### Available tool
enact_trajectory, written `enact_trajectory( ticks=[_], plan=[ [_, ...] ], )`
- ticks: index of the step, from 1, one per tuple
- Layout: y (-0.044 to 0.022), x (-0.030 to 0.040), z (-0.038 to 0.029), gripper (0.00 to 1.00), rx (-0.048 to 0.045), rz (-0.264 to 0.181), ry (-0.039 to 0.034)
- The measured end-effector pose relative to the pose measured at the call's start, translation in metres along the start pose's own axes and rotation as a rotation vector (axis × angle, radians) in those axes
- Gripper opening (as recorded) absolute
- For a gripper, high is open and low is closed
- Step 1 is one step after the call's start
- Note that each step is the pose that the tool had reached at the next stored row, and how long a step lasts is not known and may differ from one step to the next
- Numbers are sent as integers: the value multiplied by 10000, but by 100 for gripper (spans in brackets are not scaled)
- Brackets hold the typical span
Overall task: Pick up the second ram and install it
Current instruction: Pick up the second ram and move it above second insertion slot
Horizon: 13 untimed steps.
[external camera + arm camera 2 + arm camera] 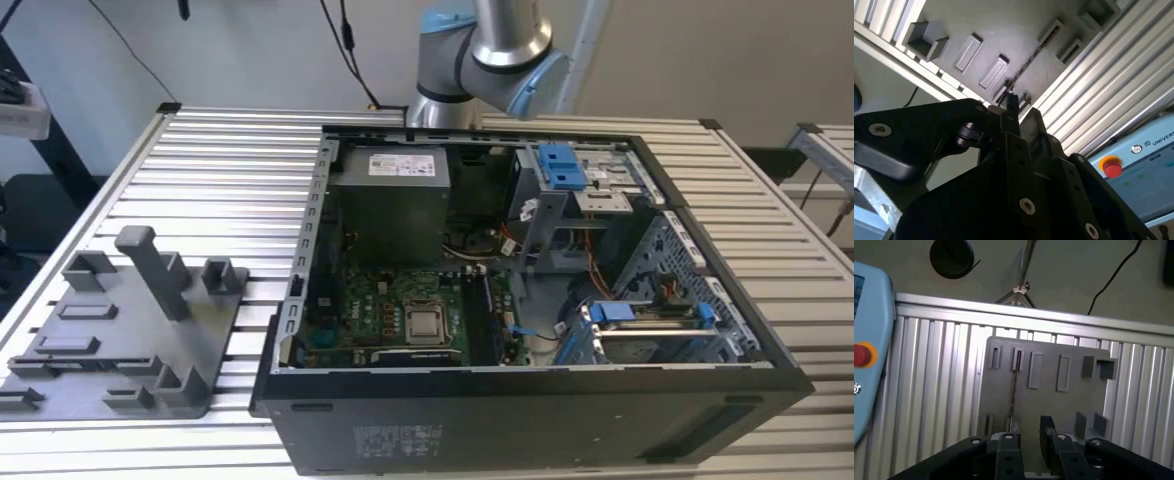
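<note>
In both wrist views the second ram (1015, 390) (1026, 62) is a thin dark strip standing on edge in a slot of the grey fixture tray (1054, 405) (1004, 30). My gripper (1028, 434) (1022, 116) hovers above the tray, open, with nothing between its black fingers (1008, 436). One finger lines up with the ram's near end and the other stands beside it over bare tray. In the exterior view the tray (80, 290) lies at the left of the open computer case (534, 410), whose green motherboard (400, 315) faces up.
The ribbed aluminium table (227, 160) carries the tray and the case. Upright posts (154, 270) (1099, 367) rise from the tray. A pendant with a red button (861, 355) (1111, 167) lies off the table's edge. Blue drive latches (561, 165) sit inside the case.
</note>
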State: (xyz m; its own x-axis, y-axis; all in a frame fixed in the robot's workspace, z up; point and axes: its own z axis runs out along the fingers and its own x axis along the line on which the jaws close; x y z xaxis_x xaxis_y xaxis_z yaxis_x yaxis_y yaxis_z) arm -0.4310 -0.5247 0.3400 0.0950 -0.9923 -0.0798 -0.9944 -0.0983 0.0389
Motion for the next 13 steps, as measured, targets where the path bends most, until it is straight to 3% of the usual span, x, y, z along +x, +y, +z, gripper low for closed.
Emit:
enact_trajectory(
  ticks=[1, 3, 7, 13],
  plan=[
    [0, 0, 0, 30, -4, -58, 2],
    [0, 0, 0, 42, -14, -176, 7],
    [-1, 0, 5, 42, -20, -255, 10],
    [-1, 5, 54, 42, 20, 211, -15]
  ],
)
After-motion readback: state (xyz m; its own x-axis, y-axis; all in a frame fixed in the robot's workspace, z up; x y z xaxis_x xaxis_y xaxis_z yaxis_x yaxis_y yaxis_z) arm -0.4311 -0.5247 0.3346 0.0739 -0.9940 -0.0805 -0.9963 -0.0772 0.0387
